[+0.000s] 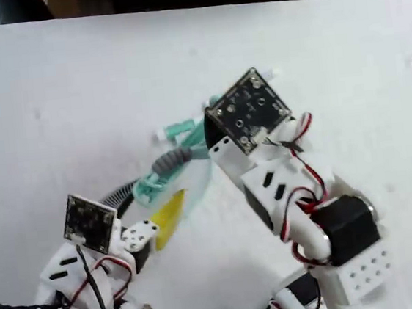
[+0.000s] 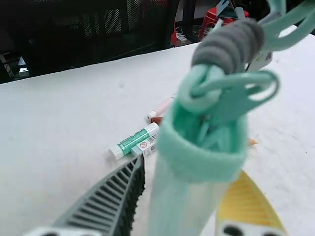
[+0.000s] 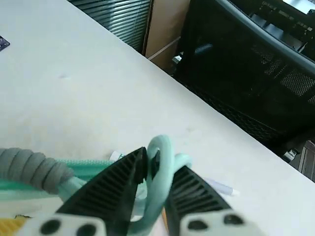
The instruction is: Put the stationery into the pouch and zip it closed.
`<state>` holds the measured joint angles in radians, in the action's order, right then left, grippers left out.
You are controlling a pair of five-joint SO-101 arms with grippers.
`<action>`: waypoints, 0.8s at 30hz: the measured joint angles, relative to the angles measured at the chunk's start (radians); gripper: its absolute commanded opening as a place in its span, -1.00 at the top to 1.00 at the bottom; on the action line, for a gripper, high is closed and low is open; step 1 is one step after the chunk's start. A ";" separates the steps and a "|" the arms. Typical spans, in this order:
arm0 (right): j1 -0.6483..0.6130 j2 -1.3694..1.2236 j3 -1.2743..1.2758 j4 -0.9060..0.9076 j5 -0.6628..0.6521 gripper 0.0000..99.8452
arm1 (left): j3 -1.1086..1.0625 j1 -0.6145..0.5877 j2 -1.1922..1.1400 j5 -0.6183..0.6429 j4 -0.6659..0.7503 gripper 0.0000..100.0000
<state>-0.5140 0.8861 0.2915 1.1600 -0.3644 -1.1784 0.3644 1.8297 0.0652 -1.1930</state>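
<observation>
1 pouch: L pincer clamps its end, R pincer nips its cord loop; 3+ pens on table.

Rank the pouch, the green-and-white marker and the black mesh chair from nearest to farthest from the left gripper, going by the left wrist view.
1. The pouch, clamped in the left gripper.
2. The green-and-white marker, lying on the table beyond the pouch.
3. The black mesh chair, behind the table's far edge.

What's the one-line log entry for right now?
left hand: shut on pouch | right hand: shut on cord | markers: on table beside pouch
</observation>
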 measured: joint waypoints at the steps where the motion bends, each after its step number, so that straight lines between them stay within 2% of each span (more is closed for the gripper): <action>1: 0.000 0.000 0.012 -0.011 0.000 0.97 | 0.000 0.000 0.000 0.000 0.000 0.76; 5: 0.000 0.002 0.021 -0.034 0.000 0.97 | -0.008 0.005 0.000 -0.002 0.005 0.96; 9: 0.003 0.000 0.026 -0.046 0.000 0.97 | -0.015 0.006 0.000 -0.064 0.015 0.95; 15: 0.002 0.002 0.040 -0.046 0.000 0.96 | -0.015 0.005 -0.002 -0.068 0.032 0.95; 17: 0.002 0.000 0.051 -0.026 0.000 0.86 | -0.015 0.002 -0.002 -0.068 0.038 0.95; 22: 0.002 0.066 0.055 0.127 0.000 0.43 | -0.029 0.002 0.000 -0.068 0.041 0.95; 24: 0.003 0.126 0.055 0.176 -0.028 0.36 | -0.052 0.002 0.000 -0.069 0.063 0.95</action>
<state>-0.5109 1.0119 0.3468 1.3364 -0.3920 -1.2306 0.3659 1.8297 -0.0038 -1.1301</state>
